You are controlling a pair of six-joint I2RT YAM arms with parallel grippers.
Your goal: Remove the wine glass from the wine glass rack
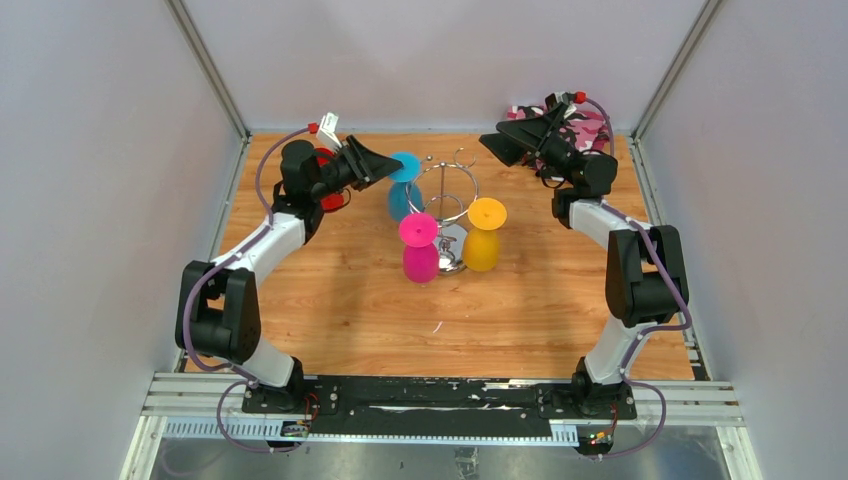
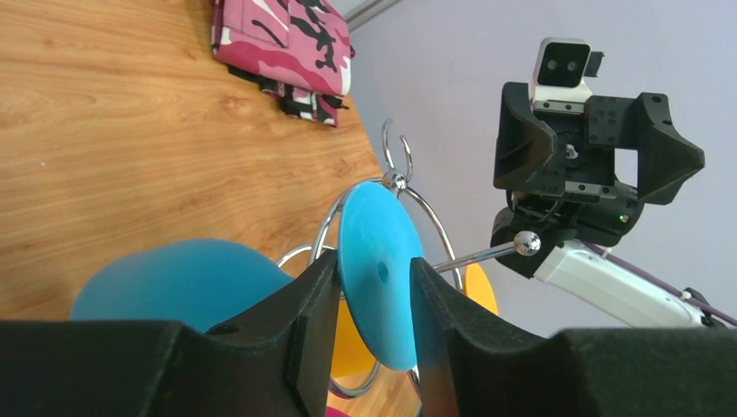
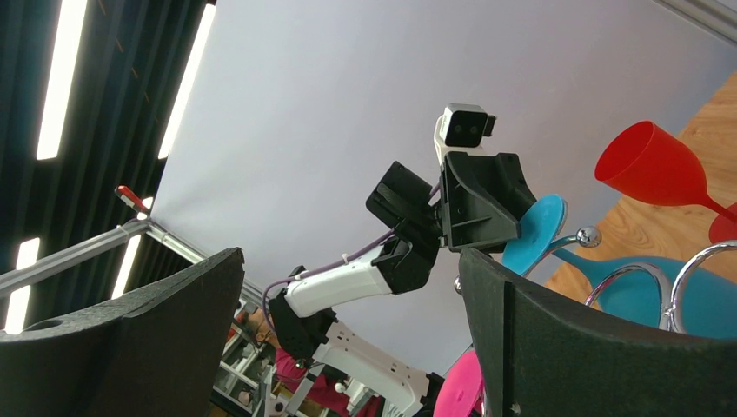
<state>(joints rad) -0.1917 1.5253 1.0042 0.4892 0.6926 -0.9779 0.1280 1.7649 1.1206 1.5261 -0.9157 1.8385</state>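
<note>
The chrome wine glass rack (image 1: 449,192) stands mid-table with three plastic wine glasses hanging upside down: blue (image 1: 403,198), pink (image 1: 419,250), yellow (image 1: 483,240). My left gripper (image 1: 396,166) is at the blue glass's round foot (image 2: 378,278). In the left wrist view the foot stands between the two fingers (image 2: 313,317). One finger touches its rim; the other is a little apart, so the jaws are open around it. The blue bowl (image 2: 174,278) hangs to the left of the fingers. My right gripper (image 1: 497,143) is wide open and empty, raised right of the rack.
A red wine glass (image 3: 652,165) stands on the table behind my left wrist, mostly hidden in the top view (image 1: 331,201). A pink camouflage cloth (image 1: 587,124) lies in the far right corner. Walls close the table on three sides.
</note>
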